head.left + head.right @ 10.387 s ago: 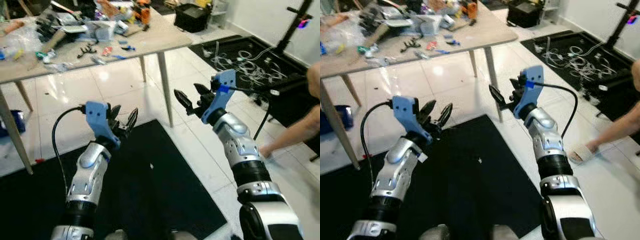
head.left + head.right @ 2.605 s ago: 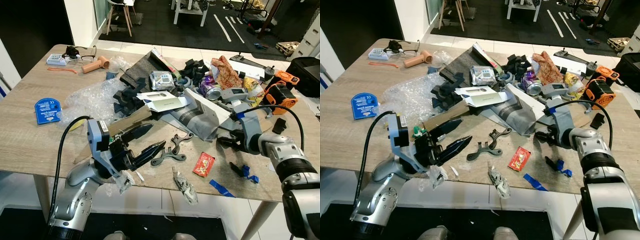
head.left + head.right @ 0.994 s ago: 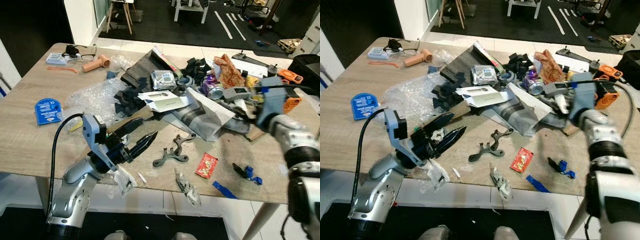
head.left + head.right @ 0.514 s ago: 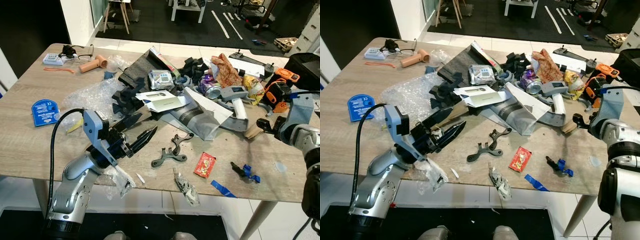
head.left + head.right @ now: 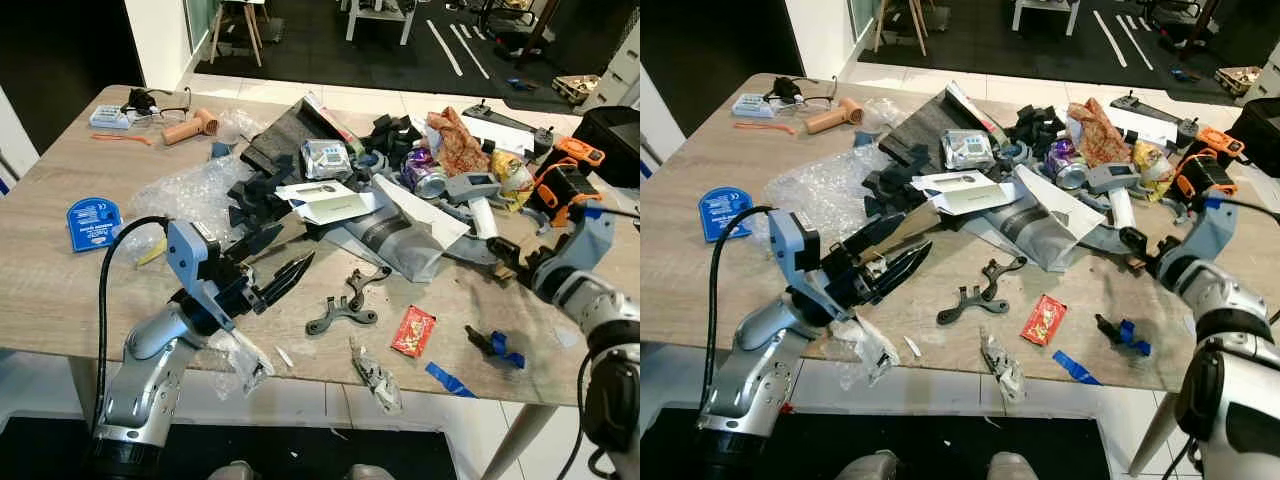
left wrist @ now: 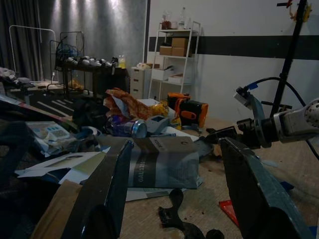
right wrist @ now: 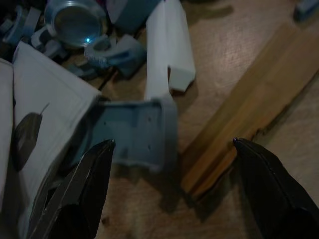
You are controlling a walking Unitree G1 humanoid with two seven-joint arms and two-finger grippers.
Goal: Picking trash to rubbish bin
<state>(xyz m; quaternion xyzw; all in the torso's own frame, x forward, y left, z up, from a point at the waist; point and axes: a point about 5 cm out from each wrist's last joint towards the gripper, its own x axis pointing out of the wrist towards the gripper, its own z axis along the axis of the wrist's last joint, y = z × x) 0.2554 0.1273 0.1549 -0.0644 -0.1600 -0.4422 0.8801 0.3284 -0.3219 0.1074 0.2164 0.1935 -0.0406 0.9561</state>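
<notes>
Because the trash lies heaped across the middle and upper right of the wooden table (image 5: 60,290), both arms are reached out over it rather than hanging at the sides. The right gripper (image 5: 1137,247), at the right edge of the head views, hangs low over the clutter with its two fingers spread wide; in its wrist view they straddle a grey plastic piece (image 7: 137,134) and the end of a strip of wood (image 7: 244,139), with a white plastic piece (image 7: 169,50) and the shiny end of a can (image 7: 75,22) just beyond. That pose reads as lining up for a pick, though which item it is after I cannot say for sure. The left gripper (image 5: 265,275), in the lower left, points across the table with its fingers apart and empty, probably waiting its turn. Crumpled clear plastic (image 5: 240,355) lies beneath its arm at the table's near edge.

The trash itself is a loose mix: a big grey paper bag (image 5: 400,235) lying flat in the centre, bubble wrap (image 5: 185,195) at centre left, black foam scraps (image 5: 255,190) beside it, a red wrapper (image 5: 412,331) and a black plastic bracket (image 5: 345,310) in the lower middle, and blue tape bits (image 5: 450,378) at lower right. All of it is light and irregular. I cannot make out a bin.
</notes>
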